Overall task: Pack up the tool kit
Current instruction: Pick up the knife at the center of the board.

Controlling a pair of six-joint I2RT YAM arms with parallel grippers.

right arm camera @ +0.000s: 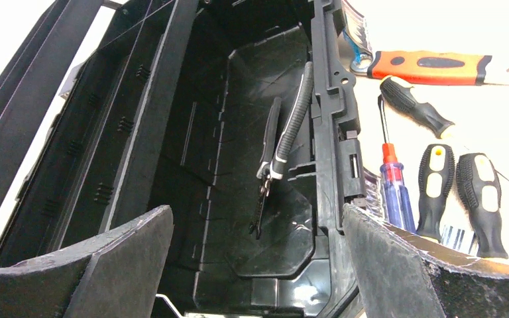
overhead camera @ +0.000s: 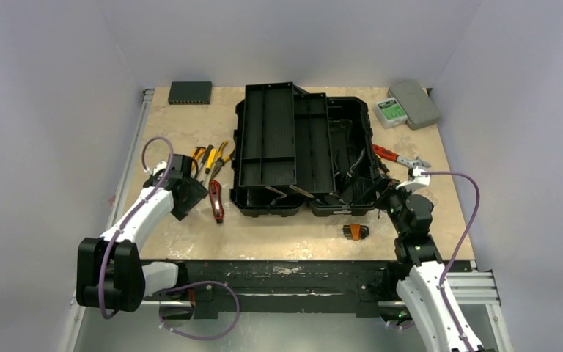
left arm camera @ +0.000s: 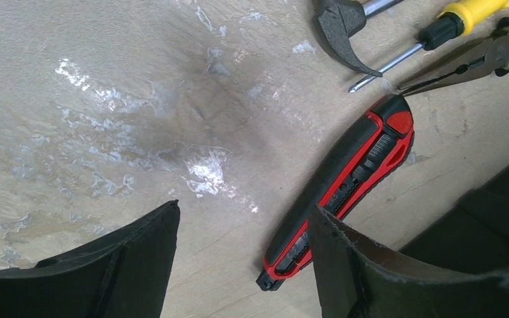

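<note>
Toolbox point(overhead camera: 302, 147) lies open mid-frame on the bench point(overhead camera: 183, 125). Left gripper point(left arm camera: 244, 211) gapes empty over the red knife point(left arm camera: 344, 192); right gripper point(right arm camera: 257, 212) gapes wide at the toolbox's lower-right corner.

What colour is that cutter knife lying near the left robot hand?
Red and black. The cutter knife shows best in the left wrist view.
</note>
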